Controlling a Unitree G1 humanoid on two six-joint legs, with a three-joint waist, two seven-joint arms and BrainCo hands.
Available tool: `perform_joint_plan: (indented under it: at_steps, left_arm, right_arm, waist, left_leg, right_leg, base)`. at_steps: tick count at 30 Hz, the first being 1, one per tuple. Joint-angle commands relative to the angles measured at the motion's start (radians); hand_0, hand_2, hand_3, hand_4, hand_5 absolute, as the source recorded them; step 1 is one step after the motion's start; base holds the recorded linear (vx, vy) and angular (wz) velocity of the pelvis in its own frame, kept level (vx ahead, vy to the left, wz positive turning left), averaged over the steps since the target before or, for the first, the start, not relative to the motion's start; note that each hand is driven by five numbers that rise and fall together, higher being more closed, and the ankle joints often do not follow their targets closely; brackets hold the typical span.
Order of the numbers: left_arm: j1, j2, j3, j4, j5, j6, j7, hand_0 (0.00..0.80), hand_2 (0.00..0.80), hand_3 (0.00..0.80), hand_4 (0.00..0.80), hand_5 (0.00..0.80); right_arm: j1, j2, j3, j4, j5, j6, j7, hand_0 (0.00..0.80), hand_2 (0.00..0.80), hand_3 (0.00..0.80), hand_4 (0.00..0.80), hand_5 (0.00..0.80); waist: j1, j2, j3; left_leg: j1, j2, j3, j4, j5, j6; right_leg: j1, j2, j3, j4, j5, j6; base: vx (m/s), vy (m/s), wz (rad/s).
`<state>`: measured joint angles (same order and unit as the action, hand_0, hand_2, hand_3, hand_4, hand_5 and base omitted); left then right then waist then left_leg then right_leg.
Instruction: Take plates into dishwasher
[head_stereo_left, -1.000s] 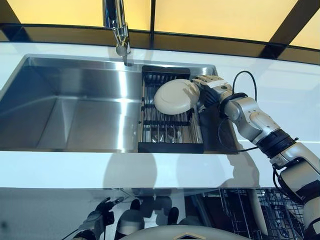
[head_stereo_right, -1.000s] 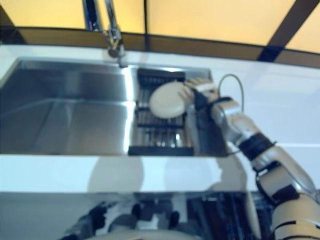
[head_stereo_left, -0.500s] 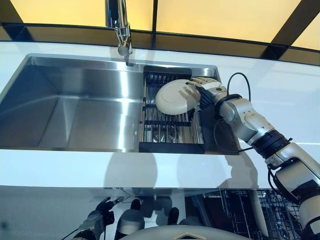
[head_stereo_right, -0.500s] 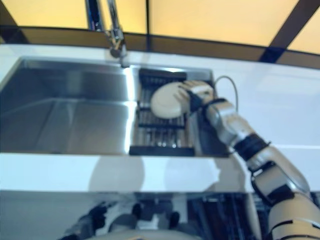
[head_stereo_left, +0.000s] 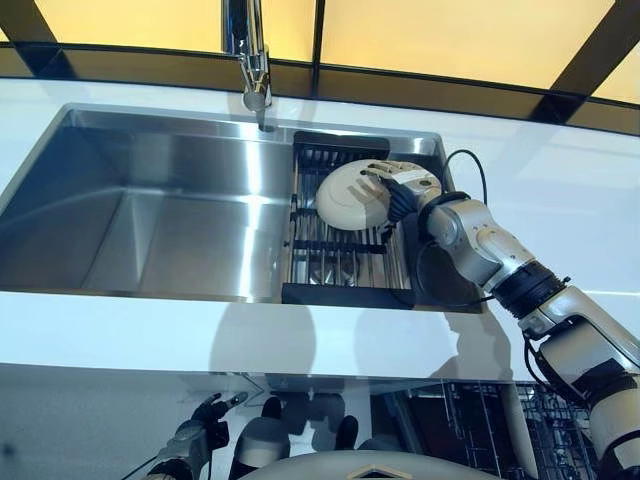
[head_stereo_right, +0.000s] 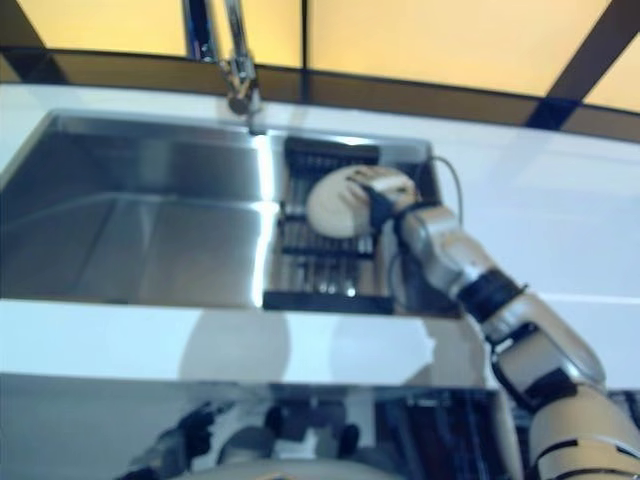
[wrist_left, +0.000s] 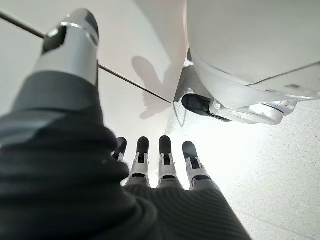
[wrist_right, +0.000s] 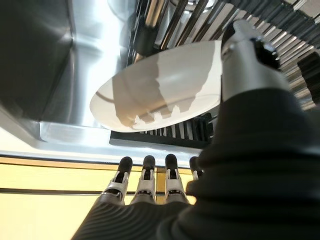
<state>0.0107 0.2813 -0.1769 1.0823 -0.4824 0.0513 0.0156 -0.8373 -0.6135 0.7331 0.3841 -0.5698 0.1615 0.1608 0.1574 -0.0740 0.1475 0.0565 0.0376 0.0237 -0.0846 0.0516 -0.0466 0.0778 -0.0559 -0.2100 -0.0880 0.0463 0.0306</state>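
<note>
A white plate (head_stereo_left: 348, 196) lies nearly flat in the black dish rack (head_stereo_left: 340, 272) at the right end of the steel sink (head_stereo_left: 150, 230). My right hand (head_stereo_left: 404, 187) reaches in from the right and lies against the plate's right side. In the right wrist view the plate (wrist_right: 155, 90) sits between the thumb (wrist_right: 245, 60), which touches its rim, and the straight fingers (wrist_right: 145, 175), which stand apart from it. My left hand (head_stereo_left: 195, 440) hangs low below the counter, its fingers (wrist_left: 162, 152) straight and holding nothing.
A faucet (head_stereo_left: 255, 70) stands at the sink's back edge, left of the rack. White counter (head_stereo_left: 560, 190) surrounds the sink. The wire rack of the dishwasher (head_stereo_left: 545, 425) shows below the counter's front edge at the lower right.
My right hand has slid left, further onto the plate. The plate has stayed in the rack. The camera has shifted slightly. The left hand has not moved.
</note>
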Motion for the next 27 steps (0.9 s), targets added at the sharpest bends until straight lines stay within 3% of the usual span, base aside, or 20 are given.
perform_joint_plan:
  at_steps: [1, 17, 27]
  left_arm:
    - [-0.073, -0.003, -0.071, 0.024, 0.034, -0.031, 0.001, 0.0, 0.0, 0.0, 0.0, 0.0]
    - [-0.107, 0.009, -0.079, 0.019, 0.006, -0.037, 0.005, 0.0, 0.0, 0.0, 0.0, 0.0]
    - [-0.139, 0.004, -0.116, -0.005, -0.061, -0.073, -0.005, 0.0, 0.0, 0.0, 0.0, 0.0]
  right_arm:
    - [-0.1, -0.008, 0.058, -0.007, -0.034, 0.015, -0.006, 0.0, 0.0, 0.0, 0.0, 0.0]
    - [-0.099, 0.008, 0.085, 0.018, -0.07, 0.023, 0.004, 0.0, 0.0, 0.0, 0.0, 0.0]
    - [-0.154, -0.015, 0.155, 0.073, -0.203, 0.019, -0.051, 0.0, 0.0, 0.0, 0.0, 0.0]
  waist:
    - [0.029, -0.03, 0.004]
    - [0.033, -0.037, 0.054]
    - [0.038, -0.017, 0.123]
  left_leg:
    - [-0.008, 0.031, -0.024, -0.003, -0.028, -0.028]
    - [-0.043, 0.033, -0.032, -0.003, -0.019, -0.026]
    - [-0.117, 0.031, -0.044, -0.003, 0.0, -0.024]
  right_leg:
    - [0.008, -0.104, 0.002, 0.001, 0.024, 0.109]
    - [-0.028, -0.103, 0.002, 0.002, 0.038, 0.111]
    - [-0.102, -0.107, 0.001, 0.007, 0.056, 0.111]
  base:
    - [0.0, 0.0, 0.0]
    - [-0.028, -0.007, 0.03]
    - [-0.096, 0.012, 0.01]
